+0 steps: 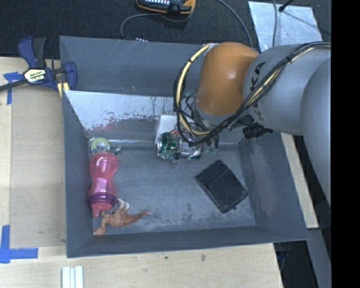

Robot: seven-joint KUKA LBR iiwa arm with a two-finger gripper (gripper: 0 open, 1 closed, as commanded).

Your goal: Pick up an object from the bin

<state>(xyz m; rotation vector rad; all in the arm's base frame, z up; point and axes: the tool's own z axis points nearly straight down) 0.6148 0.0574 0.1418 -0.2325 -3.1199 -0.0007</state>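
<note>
Black pad (221,185) lies near the jaws, on the bin (124,107) floor toward the right wall.

I work in a robotics lab, at a test bench of some kind, not in anybody's home. My arm (292,79) stands at the upper right of the frame, thick and grey, with an orange cover (225,73) at the wrist and yellow and black cables (180,101) looped bare around it. Under me sits a grey metal bin (169,67) with sloped walls, the far one scuffed and stained. What lies in it is a mismatched lot: a pink bottle (102,180) at the lower left, a small tan toy animal (118,219) by its lower end, and a black pad (221,185) right of centre. At the top centre, a black and orange device (166,5) with a cord rests on dark matting (84,19).
</note>
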